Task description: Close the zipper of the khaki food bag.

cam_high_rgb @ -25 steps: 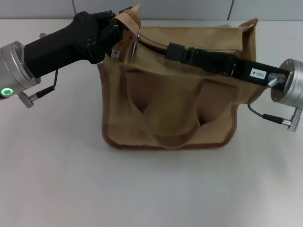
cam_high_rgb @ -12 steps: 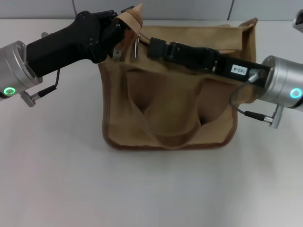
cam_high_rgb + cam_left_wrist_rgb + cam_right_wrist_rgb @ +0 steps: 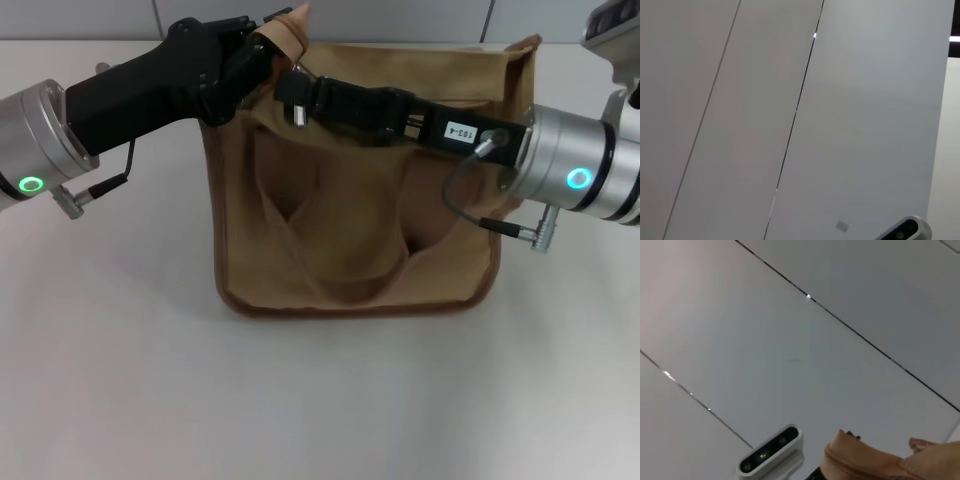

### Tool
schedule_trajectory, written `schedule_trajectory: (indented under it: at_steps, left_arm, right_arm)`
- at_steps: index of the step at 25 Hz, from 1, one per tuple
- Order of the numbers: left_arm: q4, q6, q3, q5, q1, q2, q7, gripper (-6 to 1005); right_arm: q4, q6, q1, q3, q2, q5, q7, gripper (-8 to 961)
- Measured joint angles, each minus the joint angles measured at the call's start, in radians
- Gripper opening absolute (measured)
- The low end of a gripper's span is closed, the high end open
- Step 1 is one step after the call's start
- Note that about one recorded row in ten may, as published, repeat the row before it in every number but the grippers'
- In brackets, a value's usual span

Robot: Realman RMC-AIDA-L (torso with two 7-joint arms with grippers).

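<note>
In the head view the left gripper (image 3: 262, 52) comes in from the left edge and pinches the upper left corner of the khaki food bag (image 3: 360, 200), lifting that corner into a small peak. The fingers themselves are buried in the folded fabric, so only the black housing behind them can be made out.

One bag sits on the white tabletop (image 3: 300, 400), roughly in the middle, its far edge toward the wall. Darker brown trim runs along its near bottom edge. One looped handle (image 3: 335, 250) droops down its front face; a second handle cannot be made out.

The zipper (image 3: 300, 108) shows only as a small silver pull tab hanging just under the tip of the right gripper (image 3: 292, 88), near the bag's upper left corner. The zip line itself is covered by the right arm, which lies along the top of the bag from the right, so how far it is drawn cannot be judged. Whether the right gripper is pressed onto the tab or merely beside it cannot be told.

Two indicator lights glow, a green one on the left silver wrist and a blue one on the right.

The left wrist view shows wall panels (image 3: 790, 125) and a grey camera unit at the bottom right edge. The right wrist view shows wall panels too, plus a tan peak of the bag at the frame's edge.
</note>
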Motion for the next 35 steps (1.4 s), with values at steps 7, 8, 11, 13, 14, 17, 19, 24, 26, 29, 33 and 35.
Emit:
schedule_trajectory:
  at_steps: [7,8,11,13,14,17,19,24,26,29,33,35]
  left_arm:
    - [0.000,-0.010,0.000,-0.001,-0.004,0.000,0.001,30]
    - [-0.001,-0.010,0.000,-0.003,-0.004,0.000,0.002,30]
    - [-0.001,-0.011,0.000,-0.010,-0.005,0.000,0.002,30]
    - [-0.001,-0.011,0.000,-0.012,-0.005,0.000,0.002,30]
    - [-0.001,-0.011,0.000,-0.013,-0.005,0.000,0.002,30]
    - [-0.002,-0.012,0.000,-0.014,-0.005,0.000,0.002,30]
    - [-0.003,-0.013,-0.001,-0.015,-0.005,0.000,0.002,30]
    - [-0.008,-0.023,0.000,-0.023,-0.003,0.000,0.002,30]
    - [-0.013,-0.025,0.000,-0.025,0.000,0.000,0.002,30]
    - [-0.018,-0.026,0.000,-0.025,0.003,0.000,0.002,30]
    - [-0.018,-0.026,0.000,-0.025,0.007,0.000,0.002,30]
    - [-0.018,-0.026,-0.001,-0.025,0.010,0.000,0.003,30]
  right_arm:
    - [-0.002,0.022,-0.001,-0.001,0.000,0.001,-0.002,760]
    - [-0.002,0.022,-0.002,0.000,0.000,0.001,-0.002,760]
    - [-0.003,0.027,-0.008,0.004,0.000,0.001,-0.002,747]
    - [-0.005,0.032,-0.018,0.006,0.000,0.001,-0.003,720]
    - [-0.008,0.033,-0.024,0.007,0.000,0.001,-0.003,706]
    - [-0.010,0.035,-0.033,0.007,0.000,0.005,-0.021,542]
    - [-0.011,0.033,-0.036,0.005,0.000,0.006,-0.034,444]
    - [-0.010,0.026,-0.037,0.000,0.000,0.007,-0.053,331]
    - [-0.008,0.024,-0.041,0.001,0.000,0.007,-0.056,285]
    - [-0.009,0.023,-0.044,0.005,0.000,0.008,-0.057,217]
    - [-0.009,0.022,-0.045,0.007,0.000,0.008,-0.057,52]
    - [-0.007,0.021,-0.046,0.007,0.000,0.009,-0.057,9]
